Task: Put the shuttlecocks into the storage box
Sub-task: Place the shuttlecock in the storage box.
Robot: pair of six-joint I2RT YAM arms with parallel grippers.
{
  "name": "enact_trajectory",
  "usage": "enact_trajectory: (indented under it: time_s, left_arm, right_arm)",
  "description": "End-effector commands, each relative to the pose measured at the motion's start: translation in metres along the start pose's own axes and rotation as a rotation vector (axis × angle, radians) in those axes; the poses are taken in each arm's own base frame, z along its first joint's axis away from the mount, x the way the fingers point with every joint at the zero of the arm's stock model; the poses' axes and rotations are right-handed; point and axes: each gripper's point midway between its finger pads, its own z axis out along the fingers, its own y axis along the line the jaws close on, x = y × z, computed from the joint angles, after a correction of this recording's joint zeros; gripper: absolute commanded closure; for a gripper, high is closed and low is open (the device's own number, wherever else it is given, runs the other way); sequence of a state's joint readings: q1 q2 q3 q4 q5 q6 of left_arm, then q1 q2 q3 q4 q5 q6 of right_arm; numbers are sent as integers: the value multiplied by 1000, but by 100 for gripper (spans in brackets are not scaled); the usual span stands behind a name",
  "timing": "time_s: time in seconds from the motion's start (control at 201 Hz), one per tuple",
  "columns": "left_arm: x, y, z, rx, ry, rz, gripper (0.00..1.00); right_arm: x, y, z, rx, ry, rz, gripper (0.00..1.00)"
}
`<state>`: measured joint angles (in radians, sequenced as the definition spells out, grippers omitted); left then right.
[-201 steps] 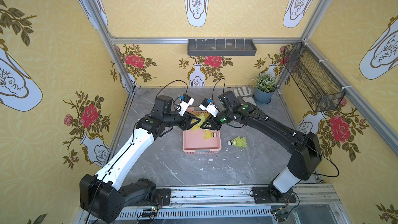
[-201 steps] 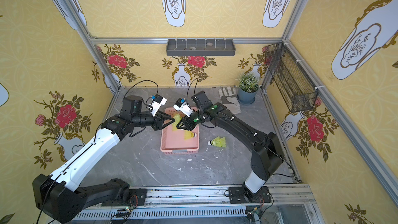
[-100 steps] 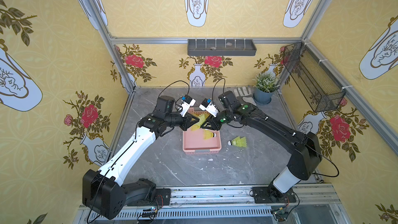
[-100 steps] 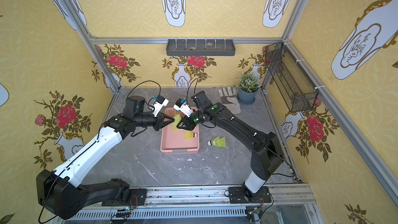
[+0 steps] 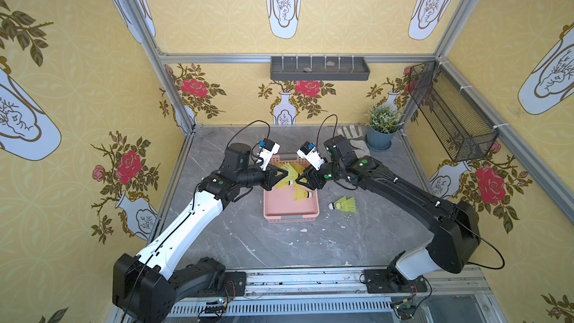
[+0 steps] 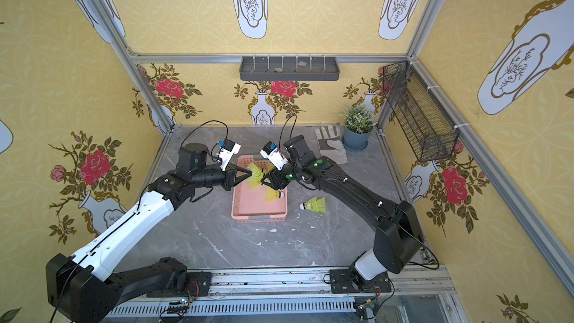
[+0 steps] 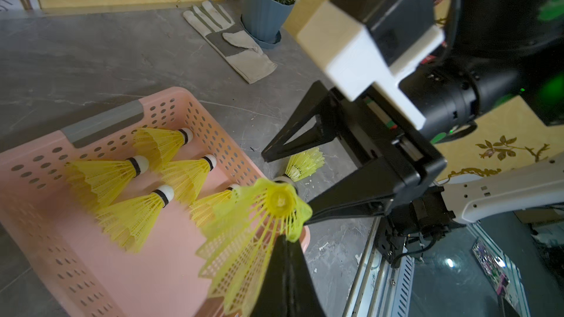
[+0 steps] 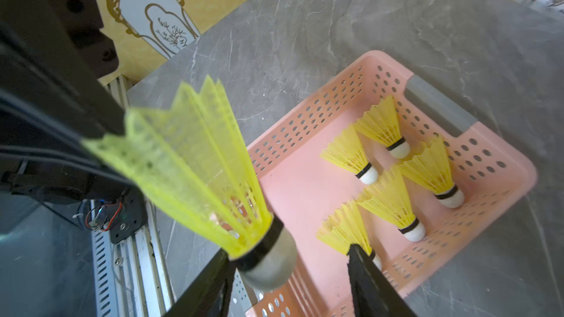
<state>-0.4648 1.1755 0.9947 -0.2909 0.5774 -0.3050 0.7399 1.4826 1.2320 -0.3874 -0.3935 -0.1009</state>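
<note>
Above the pink storage box [image 5: 292,214] [image 6: 259,214], a yellow-green shuttlecock [image 7: 259,224] [image 8: 198,178] hangs between both grippers. My left gripper [image 7: 287,237] [image 6: 250,174] is shut on the edge of its skirt. My right gripper [image 8: 290,251] [image 5: 299,178] is open. The white tip lies against one of its fingers [image 8: 210,279], and the other finger stands apart. Several shuttlecocks [image 8: 387,205] [image 7: 137,211] lie in the box. One more shuttlecock [image 5: 343,205] [image 6: 315,205] [image 7: 305,164] lies on the table right of the box.
A grey work glove [image 5: 354,141] and a potted plant [image 5: 383,128] sit at the back right. A dark grey tray [image 5: 320,69] hangs on the back wall, and a black mesh basket [image 5: 450,113] hangs on the right wall. White flecks dot the marble table in front of the box.
My left gripper has shut on the shuttlecock's skirt. My right gripper's jaws have spread apart from its tip. Both arms stay over the far end of the box.
</note>
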Motion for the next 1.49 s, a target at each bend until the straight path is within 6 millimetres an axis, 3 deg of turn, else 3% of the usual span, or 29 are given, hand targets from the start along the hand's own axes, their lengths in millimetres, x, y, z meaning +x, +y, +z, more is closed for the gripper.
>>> enact_trajectory:
  time_s: [0.0, 0.189, 0.408, 0.742, 1.489]
  left_arm:
    - [-8, 21, 0, -110, -66, -82, 100]
    - [8, 40, 0, -197, -68, -166, 100]
    - [31, 55, 4, -258, -82, -285, 100]
    - [63, 67, 24, -327, -36, -357, 100]
    - [90, 84, 74, -345, 36, -461, 100]
  right_arm:
    - [-16, -33, -17, 198, -111, 17, 39]
    - [-13, -57, -48, 384, -199, 50, 37]
    - [-4, -67, -61, 463, -221, 73, 37]
    - [8, -70, -59, 476, -205, 93, 36]
    - [16, -71, -58, 472, -186, 114, 36]
